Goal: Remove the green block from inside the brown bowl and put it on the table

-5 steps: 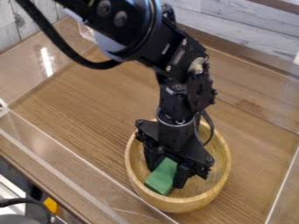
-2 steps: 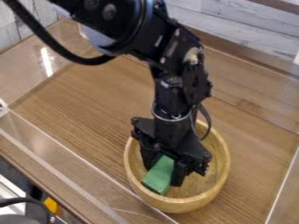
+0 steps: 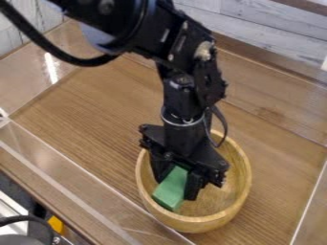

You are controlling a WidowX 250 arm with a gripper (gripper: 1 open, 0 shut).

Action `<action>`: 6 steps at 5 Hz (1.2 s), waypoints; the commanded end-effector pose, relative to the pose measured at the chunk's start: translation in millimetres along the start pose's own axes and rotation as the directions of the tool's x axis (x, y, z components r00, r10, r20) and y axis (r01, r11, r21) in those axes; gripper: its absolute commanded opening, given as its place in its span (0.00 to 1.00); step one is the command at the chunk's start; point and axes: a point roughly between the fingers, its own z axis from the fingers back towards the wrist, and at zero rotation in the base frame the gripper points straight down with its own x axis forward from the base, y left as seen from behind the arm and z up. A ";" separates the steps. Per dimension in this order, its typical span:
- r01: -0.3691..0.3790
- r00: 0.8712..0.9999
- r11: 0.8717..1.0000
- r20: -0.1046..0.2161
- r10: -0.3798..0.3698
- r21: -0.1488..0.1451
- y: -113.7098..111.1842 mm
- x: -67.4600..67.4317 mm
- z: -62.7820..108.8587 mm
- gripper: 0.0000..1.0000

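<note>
The brown bowl (image 3: 228,212) sits on the table (image 3: 96,105) near the front right. My gripper (image 3: 178,180) points straight down into the bowl, its black fingers on either side of the green block (image 3: 171,192). The block stands tilted between them, its lower end near the bowl's inside wall. The jaws are closed on the block's sides. Whether the block's lower end still touches the bowl I cannot tell.
Clear acrylic walls (image 3: 52,182) run along the table's front and left edges, and another wall (image 3: 307,206) stands at the right, close to the bowl. Bare wood-grain tabletop stretches left of and behind the bowl.
The arm has leaned slightly left and the gripper has risen a little with the green block between its fingers. The bowl has stayed in place.
</note>
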 end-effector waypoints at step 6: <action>-0.087 0.992 0.995 0.092 0.091 -0.049 10.8 22.5 34.2 0.00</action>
